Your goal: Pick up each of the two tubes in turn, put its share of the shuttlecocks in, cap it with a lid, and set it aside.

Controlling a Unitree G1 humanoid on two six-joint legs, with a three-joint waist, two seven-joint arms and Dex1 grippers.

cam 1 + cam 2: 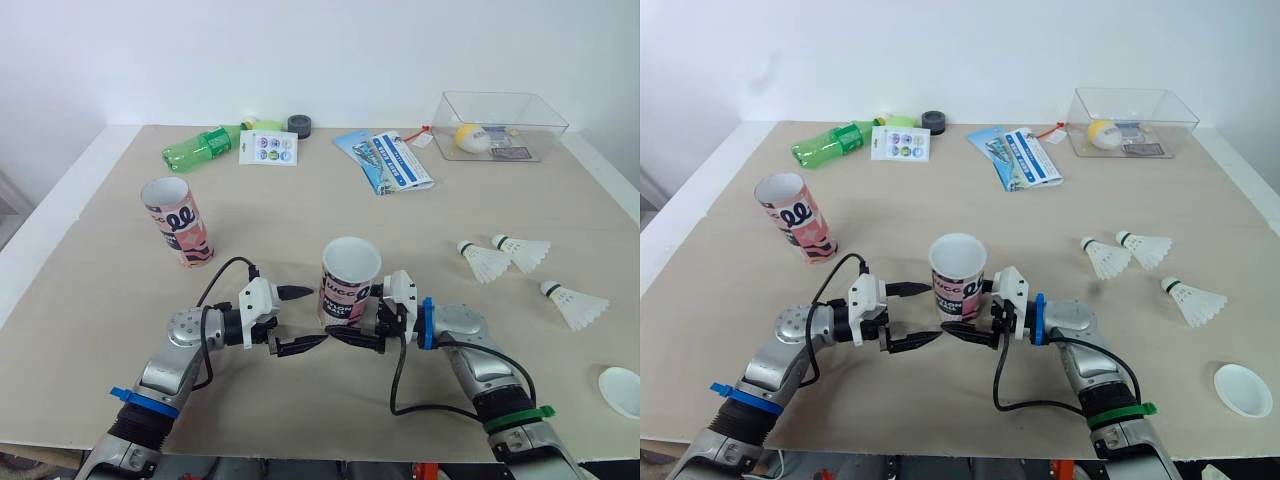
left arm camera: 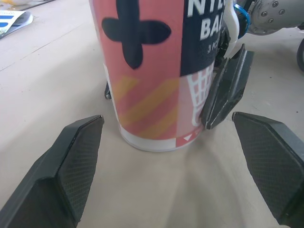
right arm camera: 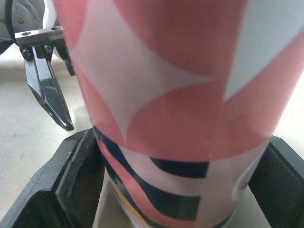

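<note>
A pale wooden table (image 1: 100,300) is seen from above, from the robot's head. Clock directions are read on the tabletop, with 12 o'clock at the far edge and 6 o'clock nearest the robot.

At about 6 o'clock, just in from the near edge, the nearer tube (image 1: 350,272) stands upright with its top open and no lid on it. It is pink, white and navy. The right gripper (image 1: 345,322) reaches in from the tube's 3 o'clock side and has closed around its lower part. Its black fingers (image 3: 76,180) press on opposite sides of the tube, close to the base. The base rests on the table.

The left gripper (image 1: 316,316) is at the tube's 9 o'clock, just beside it and not touching. Its two fingers (image 2: 71,161) are spread wide, pointing at the tube.

The second tube (image 1: 178,222) stands at about 10 o'clock, well apart from both grippers, also uncapped.

Three shuttlecocks lie on their sides at about 3 o'clock. Two of them (image 1: 483,261) (image 1: 523,251) are touching, and the third (image 1: 578,304) is nearer the robot. A white lid (image 1: 622,391) lies at 4 o'clock by the table edge.

Along the far edge, from 11 to 1 o'clock, are a green bottle (image 1: 198,149), a sticker card (image 1: 268,147), a dark tape roll (image 1: 299,125), leaflets (image 1: 388,160) and a clear plastic box (image 1: 500,126).
</note>
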